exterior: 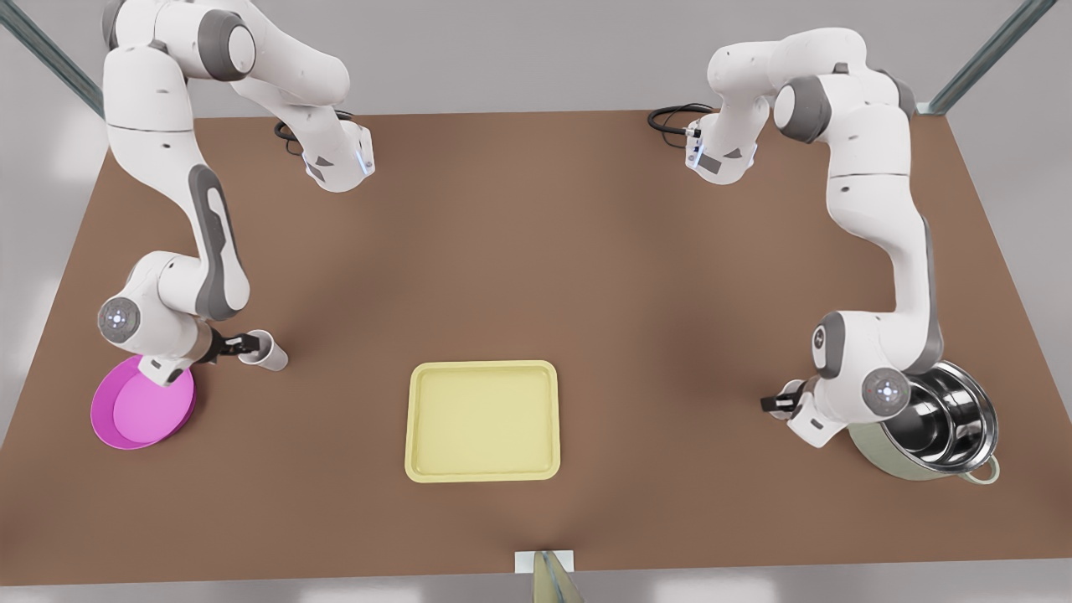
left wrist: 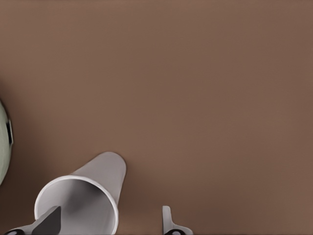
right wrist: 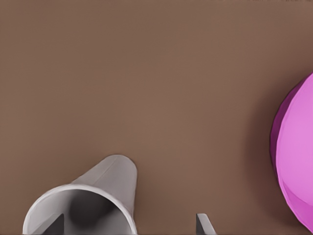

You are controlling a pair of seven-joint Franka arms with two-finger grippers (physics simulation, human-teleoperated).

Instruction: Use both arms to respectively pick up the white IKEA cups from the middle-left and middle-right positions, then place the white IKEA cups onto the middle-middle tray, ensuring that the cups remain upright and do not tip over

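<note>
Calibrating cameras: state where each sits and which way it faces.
Front view: high above the table, facing down on the tray; both arms show.
Left wrist view: beside the steel pot, facing down on a cup; left gripper shows.
Right wrist view: beside the pink dish, over the other cup; right gripper shows.
Front and right wrist views share that dish.

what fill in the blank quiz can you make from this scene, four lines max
1. The right gripper is at a white cup beside the ___ dish.
2. The left gripper is at the front view's ___, by the steel pot.
3. The number of cups on the tray is ___.
4. Both grippers are ___, with one finger inside a cup's mouth.

Missing words: pink; right; zero; open
</note>
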